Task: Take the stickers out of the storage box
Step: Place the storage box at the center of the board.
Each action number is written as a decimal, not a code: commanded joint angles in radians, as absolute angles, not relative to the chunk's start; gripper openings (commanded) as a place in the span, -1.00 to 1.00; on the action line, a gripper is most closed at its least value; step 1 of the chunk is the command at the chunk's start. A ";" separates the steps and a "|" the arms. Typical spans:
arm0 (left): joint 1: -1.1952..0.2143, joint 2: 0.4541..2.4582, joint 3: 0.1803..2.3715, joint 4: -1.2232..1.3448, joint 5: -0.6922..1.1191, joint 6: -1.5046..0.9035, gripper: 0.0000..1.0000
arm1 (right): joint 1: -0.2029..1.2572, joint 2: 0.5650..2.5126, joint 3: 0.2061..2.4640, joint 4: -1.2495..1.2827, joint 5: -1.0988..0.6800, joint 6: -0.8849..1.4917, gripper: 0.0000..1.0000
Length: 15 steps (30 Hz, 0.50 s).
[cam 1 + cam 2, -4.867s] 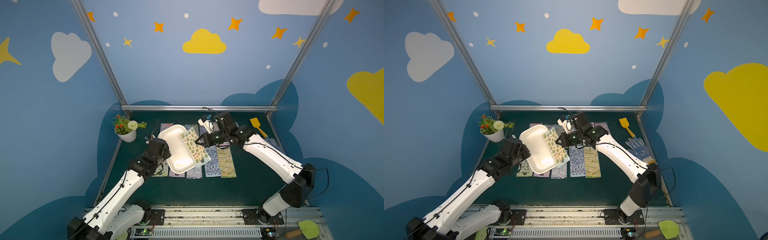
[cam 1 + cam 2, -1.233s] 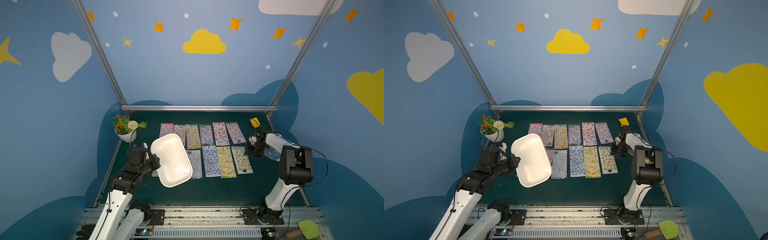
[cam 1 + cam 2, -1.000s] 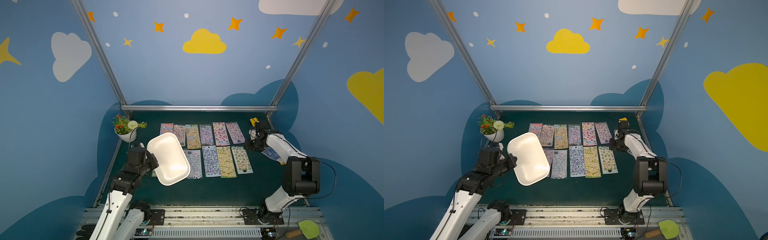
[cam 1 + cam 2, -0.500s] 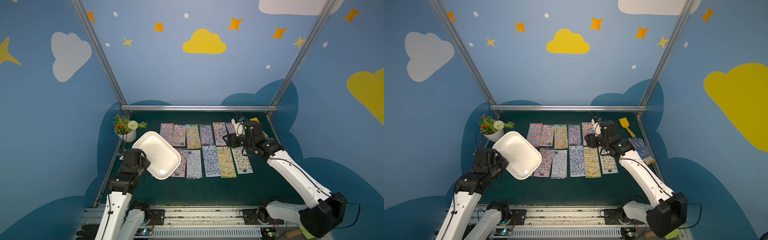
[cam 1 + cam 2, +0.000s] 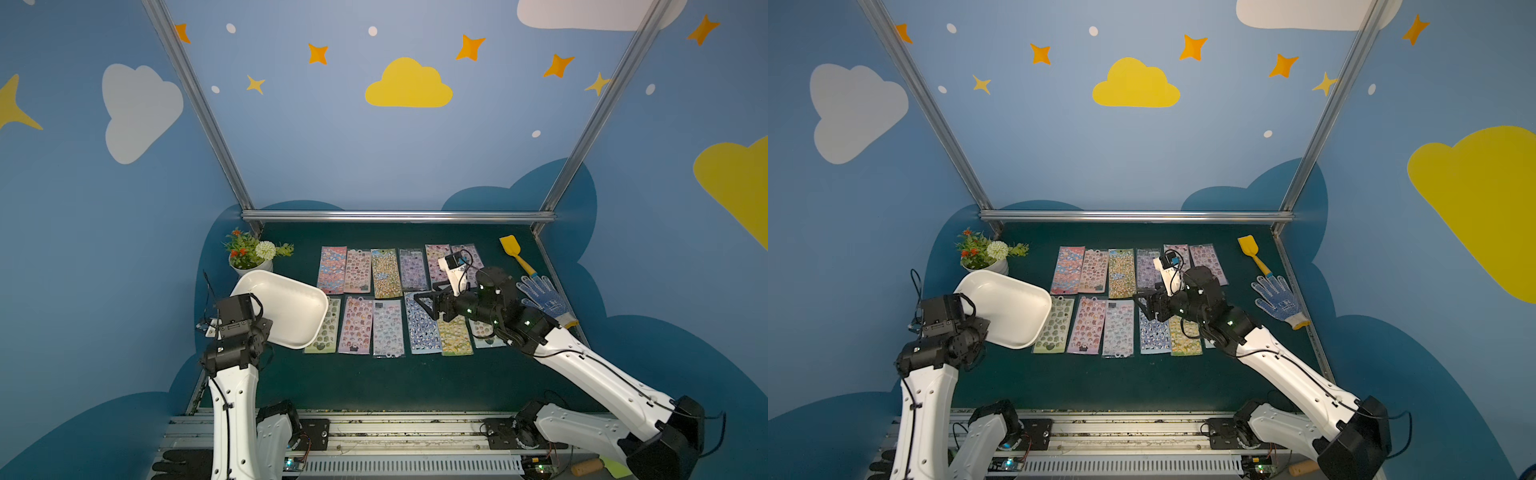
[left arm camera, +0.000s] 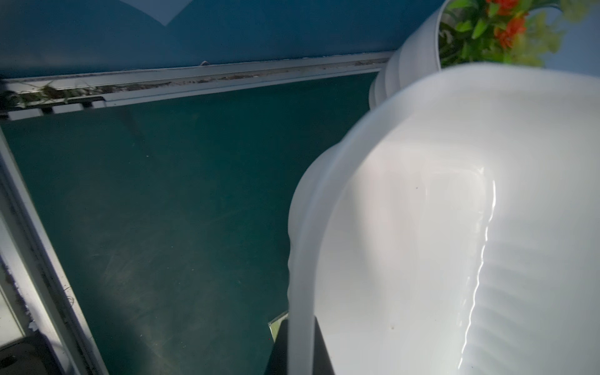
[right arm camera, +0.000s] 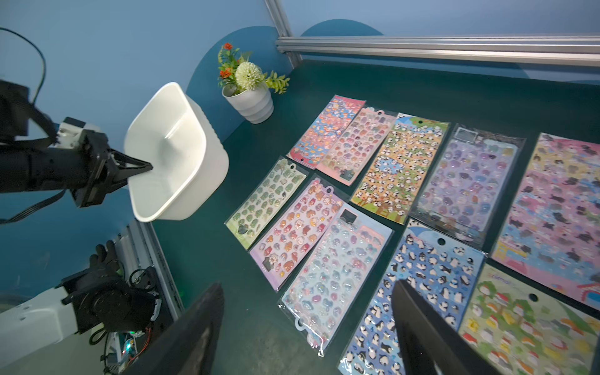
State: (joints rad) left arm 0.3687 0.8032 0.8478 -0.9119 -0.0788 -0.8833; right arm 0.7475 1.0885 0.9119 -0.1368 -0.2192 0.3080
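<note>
The stickers lie flat in two rows on the green table, seen in both top views and the right wrist view. The storage box, white and empty, hangs tilted over the table's left side, overlapping the leftmost front sheet. My left gripper is shut on its near rim; the right wrist view shows its fingers pinching the rim. My right gripper hovers open above the front row near the blue penguin sheet, with nothing between its fingers.
A white flower pot stands at the back left, close behind the box. A yellow spatula and a blue-dotted glove lie along the right edge. A metal rail bounds the back.
My right arm has swung out to the table's right side and back above the sheets, jaws widening. My left arm has carried the empty box leftward and lower.
</note>
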 commanded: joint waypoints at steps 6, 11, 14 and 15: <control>0.548 0.883 0.772 -0.799 0.026 -0.975 -0.91 | 0.801 1.073 0.818 0.019 -0.279 0.380 0.59; 0.586 0.984 0.729 -0.722 0.030 -0.985 -0.91 | 0.801 1.091 0.766 0.095 -0.320 0.432 0.59; 0.610 1.020 0.693 -0.674 0.031 -0.994 -0.91 | 0.801 1.094 0.764 0.108 -0.333 0.434 0.59; 0.614 1.031 0.686 -0.664 0.025 -0.994 -0.89 | 0.802 1.095 0.761 0.113 -0.337 0.435 0.59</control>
State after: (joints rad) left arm 0.5983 1.0168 0.6987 -0.7338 0.0212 -0.9768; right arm 0.7959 1.0935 0.7666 0.0479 -0.3054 0.4141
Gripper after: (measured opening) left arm 0.069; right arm 0.796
